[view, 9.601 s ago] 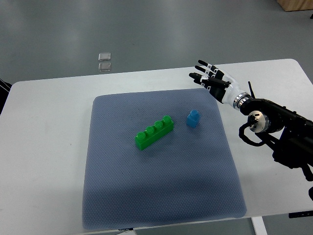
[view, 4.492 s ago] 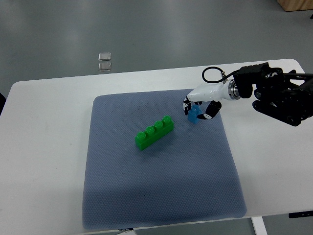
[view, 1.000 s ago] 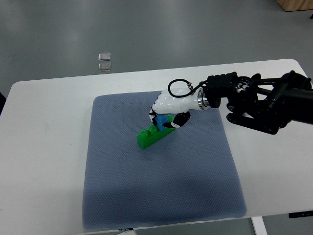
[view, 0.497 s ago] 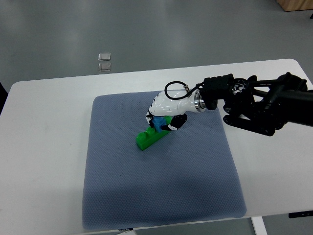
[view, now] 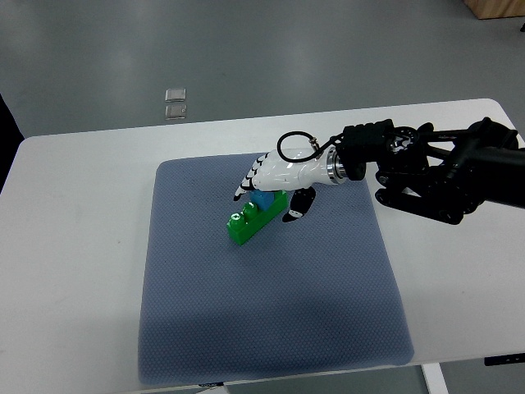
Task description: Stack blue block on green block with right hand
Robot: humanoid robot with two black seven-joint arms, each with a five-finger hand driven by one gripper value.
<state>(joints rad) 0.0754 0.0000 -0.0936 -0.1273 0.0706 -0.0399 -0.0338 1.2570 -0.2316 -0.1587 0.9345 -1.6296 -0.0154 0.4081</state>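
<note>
Grey floor fills the top of my view, and below it the white tabletop (view: 82, 246) carries a blue-grey mat (view: 271, 328) that covers most of its middle. On the floor past the far edge I can make out two small clear squares (view: 175, 102), one behind the other.

Near the mat's far edge, about midway along it, lies the green block (view: 246, 225), a long studded brick set on a diagonal, its near end toward the mat's left side. I see the blue block (view: 263, 199) sitting on the green block just past its middle, touching it from above. From this angle I cannot tell whether it is pressed fully onto the studs.

My right hand (view: 275, 179) comes in from the tabletop's right edge on a black arm (view: 435, 168), with a black cable loop (view: 295, 146) arching above the wrist. Its white fingers (view: 246, 184) are spread out over the blue block, with one black-tipped digit down on the mat just beside the green block's far end. The hand grips nothing that I can see.
</note>
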